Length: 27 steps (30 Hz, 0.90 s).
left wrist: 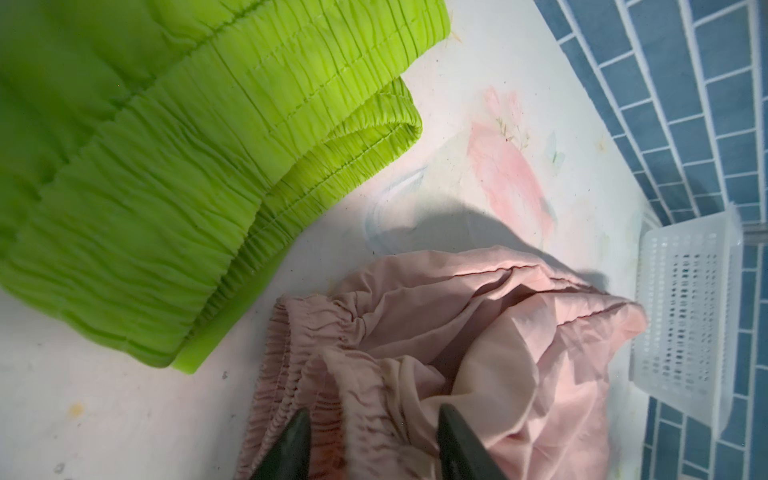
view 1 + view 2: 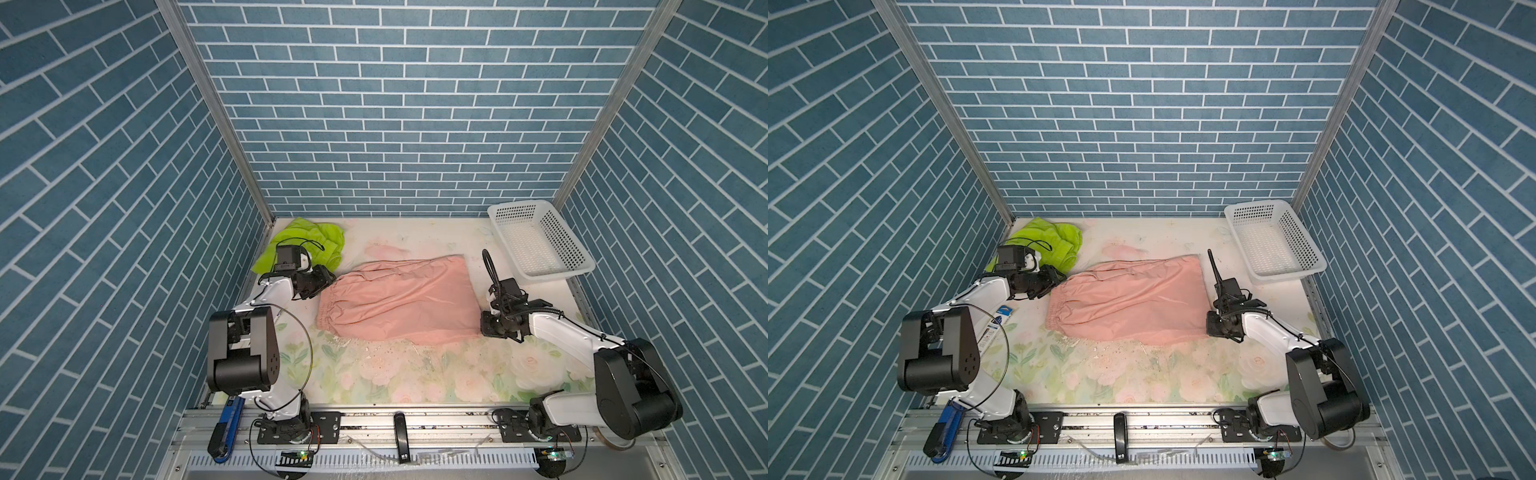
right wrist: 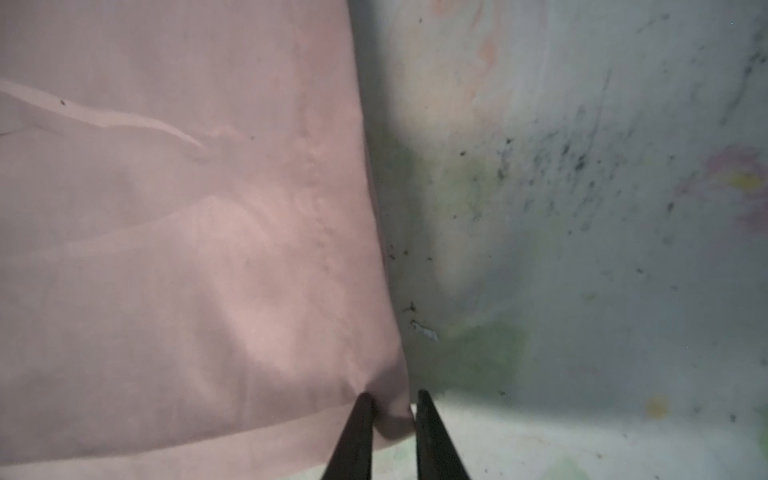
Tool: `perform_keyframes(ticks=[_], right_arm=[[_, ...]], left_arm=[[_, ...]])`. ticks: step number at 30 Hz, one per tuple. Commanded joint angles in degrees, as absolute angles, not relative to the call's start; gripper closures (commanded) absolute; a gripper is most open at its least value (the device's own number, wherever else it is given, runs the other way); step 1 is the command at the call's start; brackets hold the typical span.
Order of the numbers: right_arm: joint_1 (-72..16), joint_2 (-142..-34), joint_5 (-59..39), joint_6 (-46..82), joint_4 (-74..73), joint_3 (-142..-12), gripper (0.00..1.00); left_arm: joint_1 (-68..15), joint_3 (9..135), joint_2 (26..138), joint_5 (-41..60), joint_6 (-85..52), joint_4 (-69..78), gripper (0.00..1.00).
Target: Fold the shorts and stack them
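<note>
Two white-and-black arms reach in from the near edge of the floral-printed table (image 2: 415, 374), which carries two pairs of shorts. The thin salmon pink shorts (image 2: 395, 299) lie flat mid-table with the gathered waistband to the left. The right gripper (image 3: 392, 401) has its jaws closing on their near right corner. The left gripper (image 1: 374, 415) straddles the bunched waistband, and I cannot tell if it clamps. Farther back, the lime green shorts (image 2: 332, 237) sit crumpled far left, and one white perforated plastic basket (image 2: 536, 245) stands far right.
</note>
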State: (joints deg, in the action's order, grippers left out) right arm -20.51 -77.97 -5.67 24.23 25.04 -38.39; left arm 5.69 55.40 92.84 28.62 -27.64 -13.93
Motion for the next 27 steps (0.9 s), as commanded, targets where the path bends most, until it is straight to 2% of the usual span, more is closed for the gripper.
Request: perform_keyframes(ticks=[1,2,3,4,11,15,16,17,19,24,27], right_arm=[[-20.41,-78.32,-2.33,26.33,28.06,-38.78,0.9],[-20.17,-78.1,-1.95,26.94,28.35,-38.79,0.95],[-19.64,-77.96,-1.72,27.67,28.64,-38.79,0.97],[-19.16,-77.96,-1.67,28.06,29.13,-38.8,1.0],[-16.2,-78.28,-0.61,28.61,31.18,-39.36,1.0],[-16.04,-77.67,-4.2,27.13,29.95,-40.16,1.0],[-16.2,-76.83,-4.73,26.68,29.51,-40.23,0.98],[-16.48,-75.36,-7.64,26.22,28.93,-40.22,0.89],[-17.88,-72.36,-10.67,25.15,27.82,-40.01,0.79],[-23.64,-70.36,-10.86,27.35,23.68,-38.24,0.51],[-24.43,-73.56,-8.93,28.75,21.71,-37.8,0.46]], left_arm=[[5.43,56.72,94.63,29.7,-27.55,-13.56,0.79],[5.4,57.31,94.5,29.35,-27.59,-14.08,0.93],[5.37,57.87,93.91,28.61,-27.46,-14.91,1.0],[5.36,58.45,93.15,27.85,-27.29,-15.7,1.0],[1.85,63.31,83.52,14.34,-21.68,-24.39,1.0],[1.76,63.78,85.19,14.82,-21.93,-23.94,1.0],[1.76,63.93,86.18,15.19,-22.02,-24.0,1.0],[1.76,63.85,87.5,15.53,-22.38,-23.57,1.0],[1.76,63.26,89.12,15.8,-22.91,-22.04,1.0],[1.76,63.75,91.58,15.81,-23.1,-20.39,1.0],[1.76,64.46,92.0,15.65,-22.89,-20.78,1.0]])
